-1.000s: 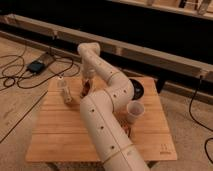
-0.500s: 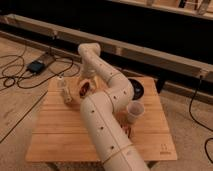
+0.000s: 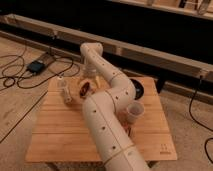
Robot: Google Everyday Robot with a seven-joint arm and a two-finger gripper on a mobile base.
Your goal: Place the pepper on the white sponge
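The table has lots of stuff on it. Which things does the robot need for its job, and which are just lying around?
For the job:
- the pepper, dark red, lying on the sponge
- the white sponge
- the claw, hanging just above them at the back of the table

Just lying about:
- the clear bottle left of the sponge
- the pale cup
- the dark round thing behind the arm

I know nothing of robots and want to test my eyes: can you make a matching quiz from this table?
1 pepper
2 clear bottle
3 pale cup
4 gripper

a left of the white sponge
b just above the sponge
c on the sponge
d right of the arm

Pairs: 1-c, 2-a, 3-d, 4-b
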